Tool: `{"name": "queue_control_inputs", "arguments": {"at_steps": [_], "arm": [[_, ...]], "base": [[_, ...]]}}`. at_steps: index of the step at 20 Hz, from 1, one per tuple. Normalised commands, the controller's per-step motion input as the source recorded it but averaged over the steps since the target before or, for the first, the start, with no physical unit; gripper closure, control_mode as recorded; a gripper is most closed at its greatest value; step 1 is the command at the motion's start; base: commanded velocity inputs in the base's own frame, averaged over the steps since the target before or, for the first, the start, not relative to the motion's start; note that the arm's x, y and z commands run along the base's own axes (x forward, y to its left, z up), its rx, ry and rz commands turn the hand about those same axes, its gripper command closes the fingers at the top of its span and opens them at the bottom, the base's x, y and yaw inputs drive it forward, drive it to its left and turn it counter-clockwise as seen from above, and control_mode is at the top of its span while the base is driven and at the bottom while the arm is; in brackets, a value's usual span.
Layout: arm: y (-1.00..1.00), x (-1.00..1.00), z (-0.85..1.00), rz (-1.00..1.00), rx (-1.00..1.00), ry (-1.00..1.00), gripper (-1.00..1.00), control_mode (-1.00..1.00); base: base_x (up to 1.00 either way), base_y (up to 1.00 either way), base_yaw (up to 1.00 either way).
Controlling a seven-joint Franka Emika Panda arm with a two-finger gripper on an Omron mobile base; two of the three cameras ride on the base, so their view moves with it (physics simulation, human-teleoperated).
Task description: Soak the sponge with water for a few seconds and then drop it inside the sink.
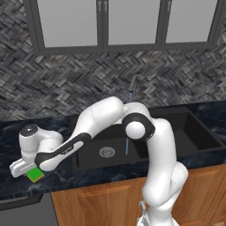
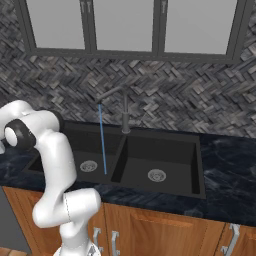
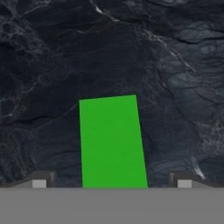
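The end effector (image 1: 27, 171) stands spread, one finger on each side of the flat rectangular sponge (image 1: 35, 175), bright green on top with a yellow-orange underlayer. The sponge lies flat on the dark marble worktop (image 1: 57, 175), well left of the matte black double-basin sink (image 1: 99, 159). The thin blue water stream (image 1: 128, 141) runs into the left basin. Grasping, soaking and dropping remain outstanding.

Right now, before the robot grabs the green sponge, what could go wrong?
1. The open gripper straddles the sponge, which sits a little tilted between the fingertips, so it might twist or slip as they shut.
2. The sponge lies on the counter near the front edge; a nudge could push it off.
3. The water is thin, so the sponge might miss it.
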Motion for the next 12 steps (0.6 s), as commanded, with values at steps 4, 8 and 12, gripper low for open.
{"name": "queue_control_inputs", "arguments": {"at_steps": [4, 8, 12], "arm": [[0.01, 0.1, -0.03, 0.0, 0.0, 0.0, -1.0, -1.0], [0.0, 0.16, -0.05, 0.0, 0.0, 0.0, -1.0, -1.0], [0.01, 0.14, -0.08, 0.0, 0.0, 0.0, -1.0, -1.0]], "base": [[0.0, 0.0, 0.0], [0.0, 0.0, 0.0], [0.0, 0.0, 0.0]]}}
